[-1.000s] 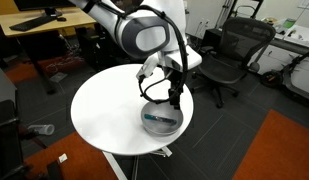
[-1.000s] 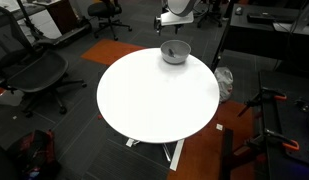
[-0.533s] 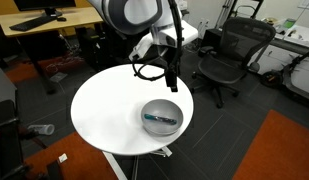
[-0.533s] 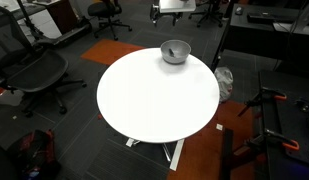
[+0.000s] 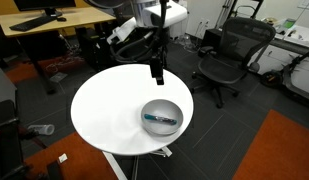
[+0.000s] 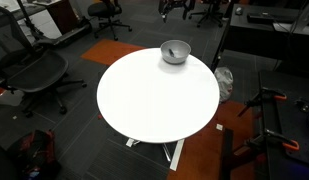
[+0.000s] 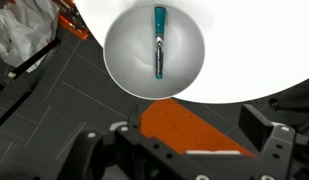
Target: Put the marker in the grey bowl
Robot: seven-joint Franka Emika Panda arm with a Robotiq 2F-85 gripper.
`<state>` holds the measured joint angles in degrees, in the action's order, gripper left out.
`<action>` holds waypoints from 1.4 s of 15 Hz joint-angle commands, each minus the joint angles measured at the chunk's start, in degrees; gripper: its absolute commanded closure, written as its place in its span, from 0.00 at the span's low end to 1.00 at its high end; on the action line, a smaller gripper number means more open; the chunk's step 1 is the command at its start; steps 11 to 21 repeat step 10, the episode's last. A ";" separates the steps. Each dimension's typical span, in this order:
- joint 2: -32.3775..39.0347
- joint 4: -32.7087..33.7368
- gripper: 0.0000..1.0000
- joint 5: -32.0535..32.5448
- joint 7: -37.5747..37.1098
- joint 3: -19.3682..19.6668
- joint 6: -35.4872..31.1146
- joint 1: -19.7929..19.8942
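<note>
The blue-teal marker lies inside the grey bowl, seen from straight above in the wrist view. In an exterior view the marker rests across the floor of the bowl near the edge of the round white table. The bowl also shows at the table's far side in an exterior view. My gripper hangs well above the table, up and beside the bowl. Its fingers are spread wide and hold nothing.
The white table stands on a single pedestal over dark floor and an orange rug. Black office chairs and a wooden desk surround it. Another chair stands beside the table.
My gripper has lifted up and away from the bowl over the last second. The marker has stayed lying in the bowl.
</note>
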<state>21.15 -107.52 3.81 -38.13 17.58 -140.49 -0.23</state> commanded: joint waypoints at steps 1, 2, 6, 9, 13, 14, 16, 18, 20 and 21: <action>-5.84 -4.53 0.00 4.10 0.47 -0.82 5.30 0.07; -6.55 -5.01 0.00 5.26 0.11 -1.00 6.28 0.11; -4.18 -2.83 0.00 4.89 -0.29 -2.10 5.60 1.52; -3.85 -2.79 0.00 4.86 -0.28 -2.09 5.57 1.69; -3.83 -2.78 0.00 4.86 -0.28 -2.11 5.57 1.68; -3.83 -2.78 0.00 4.86 -0.28 -2.11 5.57 1.68; -3.83 -2.78 0.00 4.86 -0.28 -2.11 5.57 1.68; -3.83 -2.78 0.00 4.86 -0.28 -2.11 5.57 1.68; -3.83 -2.78 0.00 4.86 -0.28 -2.11 5.57 1.68; -3.83 -2.78 0.00 4.86 -0.28 -2.11 5.57 1.68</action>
